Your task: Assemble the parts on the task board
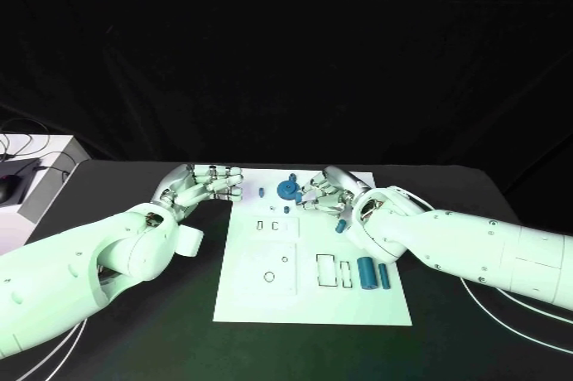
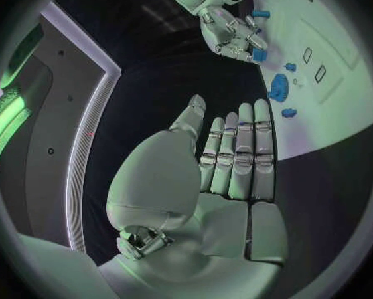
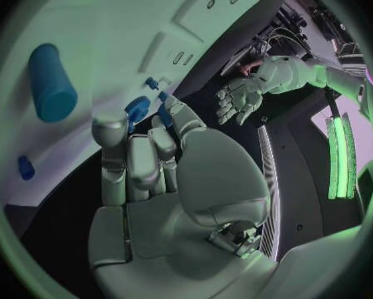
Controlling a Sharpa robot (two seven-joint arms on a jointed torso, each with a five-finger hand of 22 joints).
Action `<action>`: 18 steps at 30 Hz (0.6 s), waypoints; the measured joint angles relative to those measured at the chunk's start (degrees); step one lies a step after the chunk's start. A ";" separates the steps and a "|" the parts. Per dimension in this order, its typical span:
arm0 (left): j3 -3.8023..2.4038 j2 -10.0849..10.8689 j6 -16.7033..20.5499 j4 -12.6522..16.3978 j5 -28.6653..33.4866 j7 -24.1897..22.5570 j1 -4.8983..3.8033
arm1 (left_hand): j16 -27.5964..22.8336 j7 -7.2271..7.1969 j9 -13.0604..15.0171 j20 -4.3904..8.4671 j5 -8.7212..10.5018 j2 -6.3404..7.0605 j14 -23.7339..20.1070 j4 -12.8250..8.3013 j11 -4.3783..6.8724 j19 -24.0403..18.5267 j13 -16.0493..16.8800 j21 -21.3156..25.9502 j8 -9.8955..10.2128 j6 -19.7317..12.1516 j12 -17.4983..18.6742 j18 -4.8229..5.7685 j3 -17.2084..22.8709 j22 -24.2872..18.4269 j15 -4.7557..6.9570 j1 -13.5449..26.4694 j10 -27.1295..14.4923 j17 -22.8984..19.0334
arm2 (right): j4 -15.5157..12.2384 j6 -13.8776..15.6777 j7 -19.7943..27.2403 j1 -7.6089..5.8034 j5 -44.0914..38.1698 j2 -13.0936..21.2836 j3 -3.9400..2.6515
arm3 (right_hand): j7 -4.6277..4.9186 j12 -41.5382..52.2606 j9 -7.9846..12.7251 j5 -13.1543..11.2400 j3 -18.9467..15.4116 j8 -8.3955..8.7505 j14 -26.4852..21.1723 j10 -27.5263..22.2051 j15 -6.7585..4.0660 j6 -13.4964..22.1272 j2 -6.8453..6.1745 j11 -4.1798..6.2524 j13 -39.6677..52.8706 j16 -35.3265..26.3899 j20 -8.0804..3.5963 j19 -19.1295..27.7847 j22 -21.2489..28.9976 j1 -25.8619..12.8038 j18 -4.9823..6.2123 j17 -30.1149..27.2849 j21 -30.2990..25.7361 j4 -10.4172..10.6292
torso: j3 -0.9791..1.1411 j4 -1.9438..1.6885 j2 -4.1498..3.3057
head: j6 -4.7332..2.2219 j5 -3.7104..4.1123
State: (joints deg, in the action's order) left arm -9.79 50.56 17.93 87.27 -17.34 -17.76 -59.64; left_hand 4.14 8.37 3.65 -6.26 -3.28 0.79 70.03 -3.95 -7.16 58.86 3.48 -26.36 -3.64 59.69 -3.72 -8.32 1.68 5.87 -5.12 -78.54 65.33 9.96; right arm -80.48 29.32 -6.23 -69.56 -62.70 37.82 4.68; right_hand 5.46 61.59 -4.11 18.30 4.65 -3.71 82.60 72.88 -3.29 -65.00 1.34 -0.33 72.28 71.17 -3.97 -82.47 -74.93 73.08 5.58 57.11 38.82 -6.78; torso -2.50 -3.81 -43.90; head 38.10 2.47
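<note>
The white task board [image 1: 313,302] lies mid-table. At its far end a blue gear [image 1: 289,188] stands beside small blue pegs [image 1: 291,208]. My right hand [image 1: 329,190] hovers just right of the gear and pinches a small blue peg [image 3: 164,111] at its fingertips; the same peg [image 2: 259,54] shows under that hand [image 2: 232,32] in the left wrist view. My left hand [image 1: 208,183] hangs off the board's far left corner, fingers straight and apart from everything, holding nothing [image 2: 232,159]. Two blue cylinders [image 1: 373,274] lie on the board's right side.
A short blue piece [image 1: 340,226] lies on the board near my right forearm. Rectangular slots [image 1: 326,269] and an oval hole [image 1: 269,276] are cut in the board. A pale box with cables [image 1: 36,182] stands at the table's far left.
</note>
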 measured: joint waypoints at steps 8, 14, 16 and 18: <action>0.01 -0.13 -0.03 -0.06 0.02 0.03 0.03 | 0.00 0.00 0.00 0.00 0.00 0.00 0.00 0.00 0.00 0.00 0.00 0.00 0.00 0.00 0.00 0.00 0.00 0.00 0.00 0.00 0.00 0.00 | -2.61 0.39 -4.58 0.49 -4.86 -0.48 0.45 | 0.10 0.00 -0.03 -0.01 -0.15 -0.03 0.21 0.09 -0.20 -0.11 -0.28 -0.09 0.00 0.00 -0.21 -0.22 0.01 -0.28 -0.29 0.00 0.00 0.15 | -0.05 0.02 -0.04 | 0.62 -0.18; 0.01 -0.12 -0.05 -0.08 0.04 0.05 0.08 | 0.00 0.00 0.00 0.00 0.00 0.00 0.00 0.00 0.00 0.00 0.00 0.00 0.00 0.00 0.00 0.00 0.00 0.00 0.00 0.00 0.00 0.00 | -4.52 0.08 -6.81 1.00 -9.11 -0.49 0.65 | 0.18 -0.01 -0.02 -0.25 -0.32 -0.03 0.21 0.32 -0.20 -0.21 -0.52 0.07 -0.01 0.00 -0.22 -0.22 0.01 -0.50 -0.32 0.00 0.00 0.32 | -0.06 -0.01 -0.04 | 1.04 -0.07; 0.01 -0.12 -0.06 -0.09 0.04 0.05 0.09 | 0.00 0.00 0.00 0.00 0.00 0.00 0.00 0.00 0.00 0.00 0.00 0.00 0.00 0.00 0.00 0.00 0.00 0.00 0.00 0.00 0.00 0.00 | -4.88 -0.05 -7.32 1.14 -10.30 -0.49 0.74 | 0.18 -0.01 -0.02 -0.25 -0.32 -0.03 0.21 0.40 -0.20 -0.22 -0.52 0.02 -0.01 0.00 -0.22 -0.22 0.02 -0.49 -0.32 0.00 0.00 0.32 | -0.02 -0.02 -0.04 | 1.13 -0.08; 0.01 -0.12 -0.07 -0.09 0.04 0.06 0.11 | 0.00 0.00 0.00 0.00 0.00 0.00 0.00 0.00 0.00 0.00 0.00 0.00 0.00 0.00 0.00 0.01 0.00 0.00 0.00 0.00 0.00 0.00 | -5.13 -0.22 -7.80 1.32 -11.47 -0.47 0.77 | 0.07 -0.01 0.00 -0.25 -0.47 -0.03 0.21 0.40 -0.20 -0.34 -0.52 0.02 -0.01 0.00 -0.22 -0.22 0.02 -0.49 -0.32 0.00 0.00 0.47 | 0.00 -0.02 -0.04 | 1.27 -0.09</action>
State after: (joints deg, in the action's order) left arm -9.78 50.44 17.87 87.19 -17.30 -17.70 -59.54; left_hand 4.14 8.37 3.65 -6.26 -3.28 0.79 70.03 -3.95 -7.16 58.86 3.48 -26.36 -3.64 59.69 -3.72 -8.31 1.68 5.87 -5.12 -78.54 65.33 9.96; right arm -85.61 29.10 -14.02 -68.24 -74.16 37.35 5.44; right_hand 5.53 61.58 -4.11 18.05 4.18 -3.74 82.81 73.28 -3.49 -65.34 0.82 -0.31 72.27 71.17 -4.19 -82.69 -74.91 72.59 5.26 57.12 38.83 -6.31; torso -2.50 -3.82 -43.94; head 39.37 2.38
